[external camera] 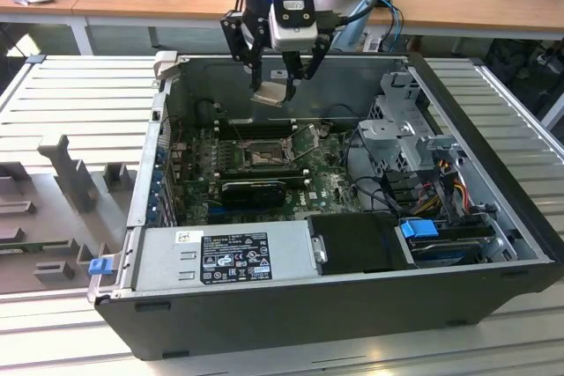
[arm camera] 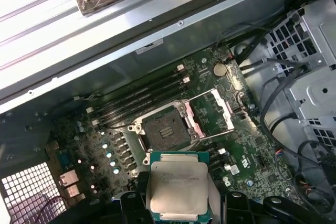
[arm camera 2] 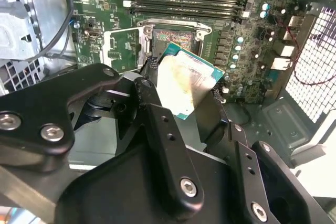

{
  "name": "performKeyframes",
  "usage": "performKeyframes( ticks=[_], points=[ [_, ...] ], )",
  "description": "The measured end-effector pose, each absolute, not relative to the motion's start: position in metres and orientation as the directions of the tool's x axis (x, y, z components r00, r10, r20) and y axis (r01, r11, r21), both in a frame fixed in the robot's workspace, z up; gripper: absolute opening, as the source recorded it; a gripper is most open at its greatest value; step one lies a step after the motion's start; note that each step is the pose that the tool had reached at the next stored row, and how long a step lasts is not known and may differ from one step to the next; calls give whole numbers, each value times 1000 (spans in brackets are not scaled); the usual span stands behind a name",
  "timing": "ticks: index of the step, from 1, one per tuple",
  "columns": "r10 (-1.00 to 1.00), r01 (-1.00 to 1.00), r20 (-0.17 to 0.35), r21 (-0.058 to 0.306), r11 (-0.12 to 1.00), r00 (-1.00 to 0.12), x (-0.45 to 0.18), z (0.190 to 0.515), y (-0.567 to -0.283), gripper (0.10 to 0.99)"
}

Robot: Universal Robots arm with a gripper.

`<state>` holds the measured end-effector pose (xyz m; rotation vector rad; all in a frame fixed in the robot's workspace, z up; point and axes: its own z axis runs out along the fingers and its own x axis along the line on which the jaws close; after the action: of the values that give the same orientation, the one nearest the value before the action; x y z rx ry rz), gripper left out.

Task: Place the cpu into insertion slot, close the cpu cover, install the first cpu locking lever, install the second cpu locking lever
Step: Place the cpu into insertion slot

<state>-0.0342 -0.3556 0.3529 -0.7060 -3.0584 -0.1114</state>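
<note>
My gripper [external camera: 276, 87] hangs over the open computer case, shut on the cpu [external camera: 270, 94], a flat square chip with a silver top. In both wrist views the cpu [arm camera: 178, 184] [arm camera 2: 188, 80] sits between the black fingers [arm camera 2: 152, 103], above the board and apart from it. Below it lies the insertion slot [external camera: 264, 158] [arm camera: 165, 132] [arm camera 2: 177, 38], a dark square socket in a silvery frame, uncovered. The cpu cover [arm camera: 211, 111] [arm camera 2: 122, 50] is swung open and rests beside the socket on the green board.
The grey power-supply box [external camera: 225, 257] fills the case's near side. A drive cage [external camera: 401, 129] with cables stands at the exterior view's right. Long black memory slots [arm camera: 142, 98] run beside the socket. A grey moulded tray [external camera: 53, 200] lies outside the case.
</note>
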Motion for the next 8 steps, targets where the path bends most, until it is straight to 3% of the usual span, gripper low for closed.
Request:
performKeyframes(
  ticks=[8],
  points=[
    [491,491,17,69,869,-871,-34,352,-356,529]
  ],
)
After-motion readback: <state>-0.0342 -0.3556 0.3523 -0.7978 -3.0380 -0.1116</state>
